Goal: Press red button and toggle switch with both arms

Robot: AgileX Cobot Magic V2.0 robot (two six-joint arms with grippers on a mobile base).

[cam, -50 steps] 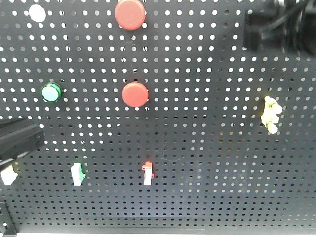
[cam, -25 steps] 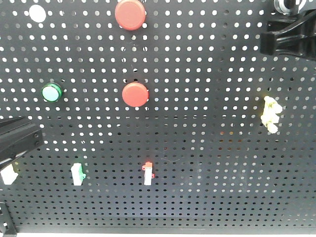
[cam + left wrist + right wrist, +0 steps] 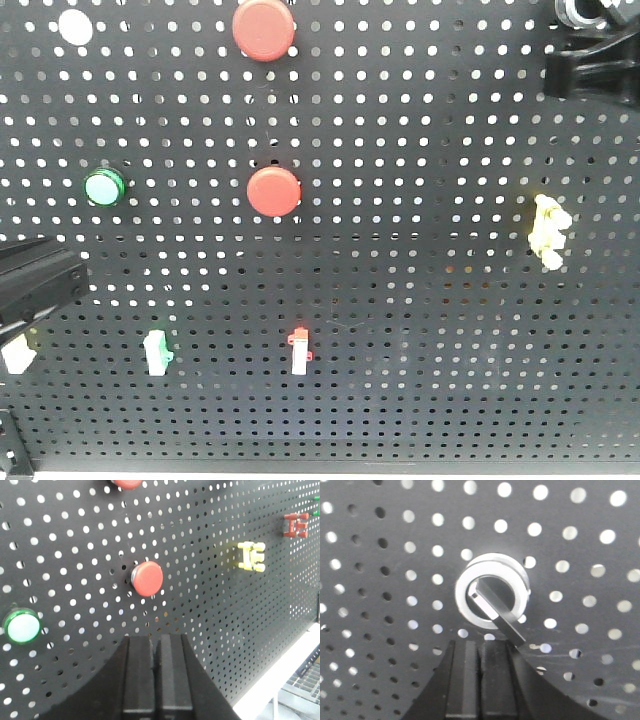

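Observation:
A black pegboard panel (image 3: 420, 300) carries two red buttons, one at the top (image 3: 264, 28) and one in the middle (image 3: 273, 191). My left gripper (image 3: 156, 639) is shut and empty, below and short of the middle red button (image 3: 147, 578). In the front view the left arm (image 3: 35, 285) shows at the left edge. My right gripper (image 3: 479, 644) is shut and empty, just under a silver-ringed switch (image 3: 492, 597). The switch's black lever (image 3: 512, 630) points down-right onto the right finger's tip. The right arm (image 3: 595, 65) sits at the top right.
The panel also holds a green lit button (image 3: 103, 186), a white button (image 3: 74, 26), a yellow toggle (image 3: 548, 232), a green-and-white switch (image 3: 157, 352), a red-and-white switch (image 3: 299, 350) and a white switch (image 3: 18, 352) under the left arm.
The right arm has moved right and slightly up toward the top right corner. The left arm has hardly moved.

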